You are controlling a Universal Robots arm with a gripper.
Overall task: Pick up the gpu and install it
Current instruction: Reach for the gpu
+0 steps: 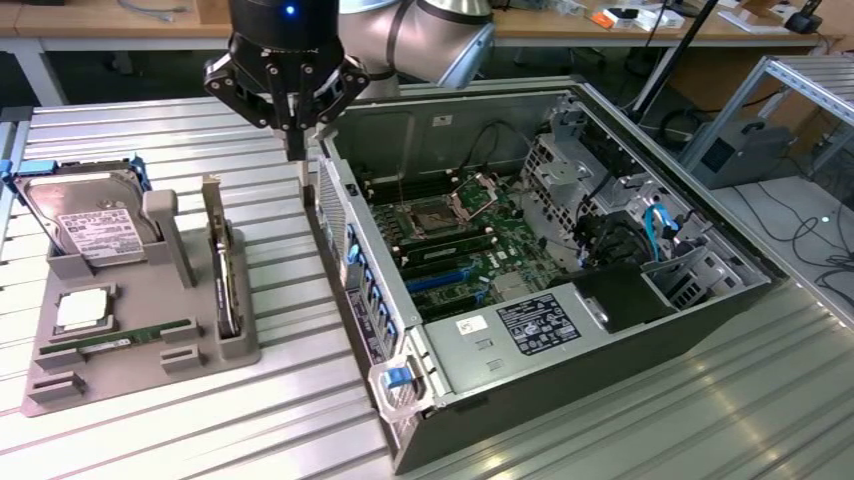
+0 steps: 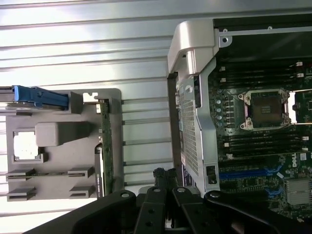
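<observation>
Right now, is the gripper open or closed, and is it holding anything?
Gripper: closed, holding nothing; the gpu sits in the gray holder.

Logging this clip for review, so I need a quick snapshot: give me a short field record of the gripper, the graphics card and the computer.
gripper: shut, holding nothing, hanging over the table between tray and computer case
graphics card: standing on edge in the grey tray, untouched
also in tray: hard drive, memory stick
computer case: lying open, motherboard exposed
task state: card not yet picked up
</observation>
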